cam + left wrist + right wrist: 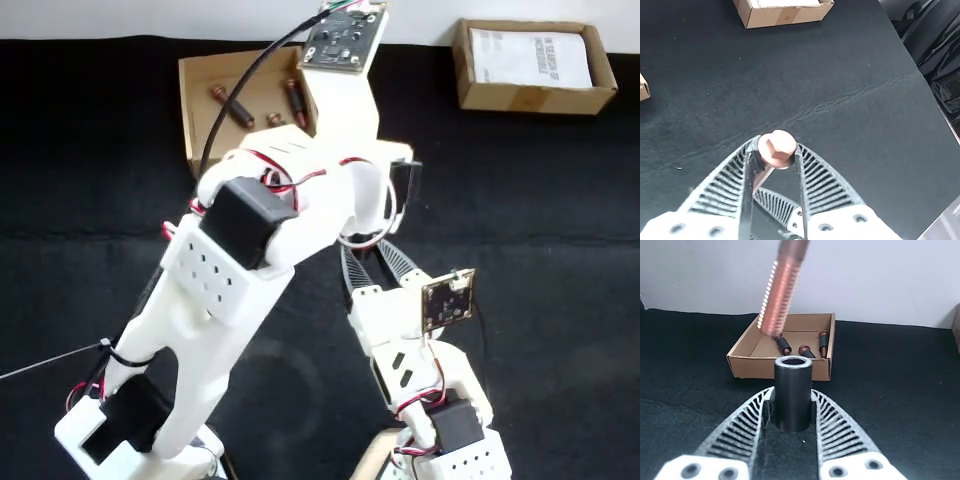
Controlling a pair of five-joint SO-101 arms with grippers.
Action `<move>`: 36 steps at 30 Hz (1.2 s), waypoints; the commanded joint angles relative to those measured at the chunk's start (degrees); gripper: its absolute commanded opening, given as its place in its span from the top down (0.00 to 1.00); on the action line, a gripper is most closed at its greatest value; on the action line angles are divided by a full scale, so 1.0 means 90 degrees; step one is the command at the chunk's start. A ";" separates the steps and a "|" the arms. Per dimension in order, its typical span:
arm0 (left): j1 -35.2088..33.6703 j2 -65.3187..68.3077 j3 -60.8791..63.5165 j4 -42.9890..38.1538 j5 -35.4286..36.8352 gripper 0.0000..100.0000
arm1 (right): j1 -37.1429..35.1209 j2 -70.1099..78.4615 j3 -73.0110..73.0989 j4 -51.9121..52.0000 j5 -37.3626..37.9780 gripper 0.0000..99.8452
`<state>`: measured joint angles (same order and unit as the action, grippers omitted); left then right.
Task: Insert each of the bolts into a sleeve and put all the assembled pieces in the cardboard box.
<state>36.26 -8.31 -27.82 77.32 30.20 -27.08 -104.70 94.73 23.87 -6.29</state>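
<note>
My left gripper (776,151) is shut on a copper bolt (776,148), whose hexagonal head shows between the fingertips. The bolt's threaded shank (782,285) hangs slightly tilted above the black sleeve (793,385), its tip just off the sleeve's open top. My right gripper (793,396) is shut on that sleeve and holds it upright over the black table. Behind it stands the open cardboard box (742,362) with assembled pieces (823,342) lying inside. From above, the box (205,85) sits at the back, partly hidden by the left arm (270,230).
A second cardboard box (585,95) holding white paper stands at the back right, also seen as a box (782,12) from the left wrist. The right arm (430,390) rises from the front edge. Black cloth (540,250) covers the table.
</note>
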 commanded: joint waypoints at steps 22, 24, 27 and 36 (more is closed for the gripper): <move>-0.0132 -0.0103 0.1216 -0.1153 -0.0205 0.99 | 0.0112 -0.0044 -0.0015 -0.0249 0.0068 0.99; -0.0151 -0.0103 0.1216 -0.1133 -0.0205 0.99 | 0.0249 -0.0044 -0.0015 -0.0249 0.0059 0.99; -0.0249 -0.0259 0.1236 -0.0889 -0.0176 0.99 | 0.0513 -0.0044 -0.0015 -0.0249 0.0059 0.99; -0.0181 -0.1607 0.3219 -0.1065 -0.0215 0.99 | 0.0757 -0.0044 -0.0024 -0.0259 0.0059 0.99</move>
<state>35.30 -17.45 -4.09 69.23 28.88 -21.89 -104.62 94.81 23.08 -6.11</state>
